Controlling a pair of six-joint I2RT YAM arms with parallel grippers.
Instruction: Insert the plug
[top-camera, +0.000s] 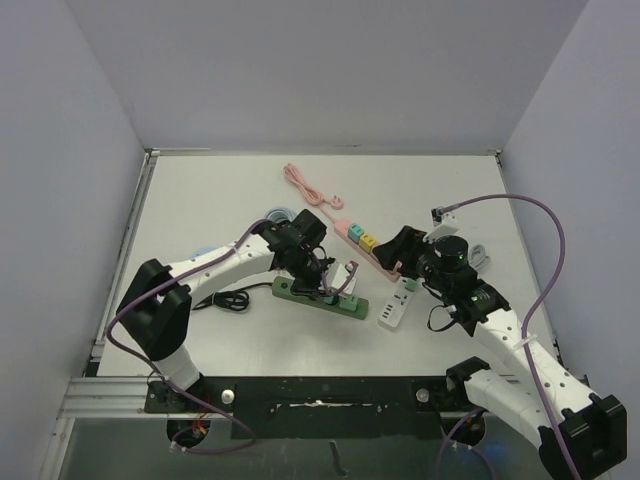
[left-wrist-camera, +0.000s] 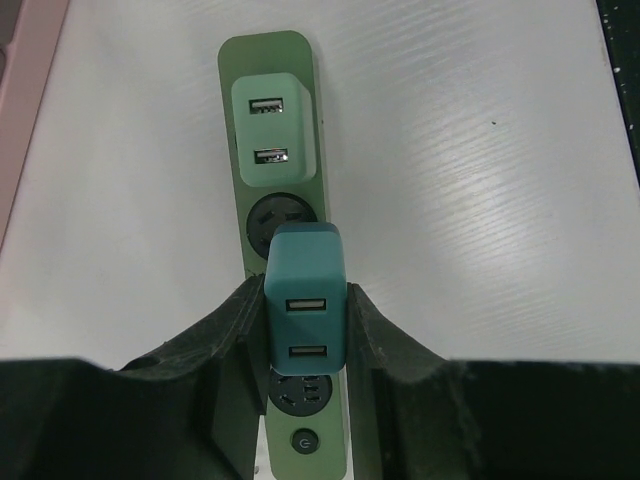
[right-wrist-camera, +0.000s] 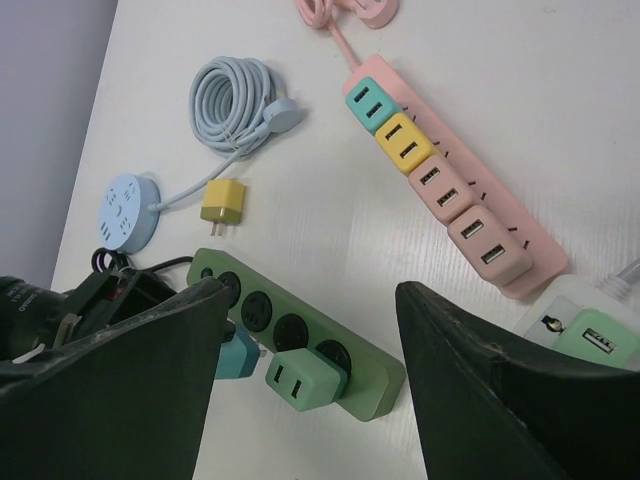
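Observation:
A teal plug (left-wrist-camera: 305, 300), a block with two USB ports, is held between the fingers of my left gripper (left-wrist-camera: 305, 318), which is shut on it. It hangs just over the green power strip (left-wrist-camera: 268, 55), between two round sockets. In the right wrist view the teal plug (right-wrist-camera: 238, 358) shows its prongs bare, outside the green strip (right-wrist-camera: 372, 378). A light green charger (left-wrist-camera: 275, 135) sits plugged in at the strip's far end. My right gripper (right-wrist-camera: 310, 295) hangs open and holds nothing. In the top view it (top-camera: 405, 245) is right of the left gripper (top-camera: 318, 270).
A pink power strip (right-wrist-camera: 492, 192) carries several coloured chargers. A white strip (right-wrist-camera: 590, 330) lies at the right. A loose yellow charger (right-wrist-camera: 222, 203), a coiled blue cable (right-wrist-camera: 230, 95) and a round blue socket (right-wrist-camera: 130, 212) lie behind the green strip, the socket also to its left.

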